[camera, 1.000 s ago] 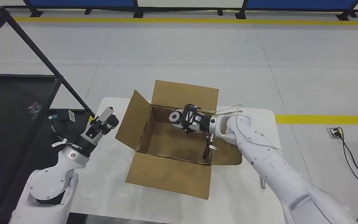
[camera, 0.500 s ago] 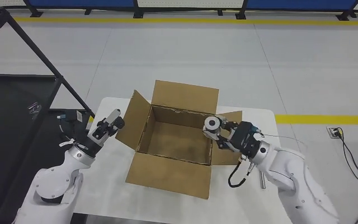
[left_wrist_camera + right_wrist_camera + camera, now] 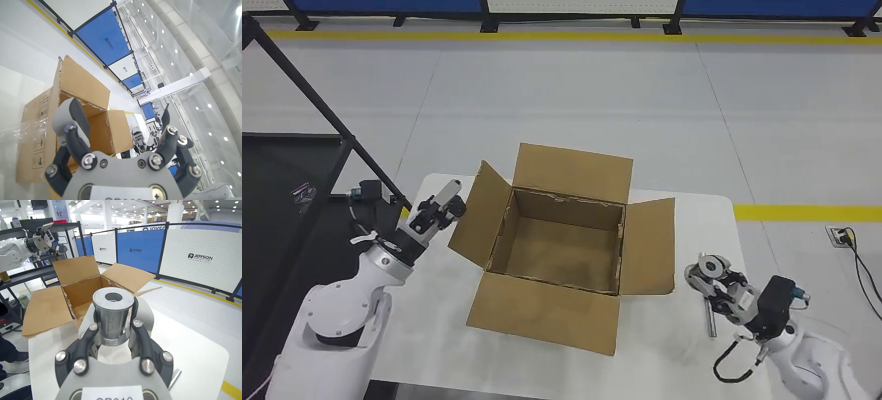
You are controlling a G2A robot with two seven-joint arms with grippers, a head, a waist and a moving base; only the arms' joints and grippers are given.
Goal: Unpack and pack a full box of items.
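Note:
An open cardboard box (image 3: 542, 310) stands mid-table with its flaps spread and its inside bare (image 3: 83, 289). My right gripper (image 3: 712, 276) hovers over the table's right end, clear of the box, shut on a silver metal cylinder (image 3: 708, 266) with a round hole in its top (image 3: 112, 311). In the right wrist view the fingers (image 3: 94, 313) clamp the cylinder's sides. My left gripper (image 3: 449, 200) hangs just outside the box's left flap, open and holding nothing (image 3: 121, 113). That flap (image 3: 79, 83) rises right in front of it.
A thin metal rod (image 3: 708, 322) lies on the white table (image 3: 442, 330) under the right gripper, also seen as a rod (image 3: 174, 379) in the right wrist view. Clear plastic (image 3: 28, 126) clings to the box's outer wall. A black rack (image 3: 292, 200) stands left of the table.
My right gripper has carried the metal cylinder out of the box and rightward to the table's right end. My left gripper has shifted slightly toward the box's left flap.

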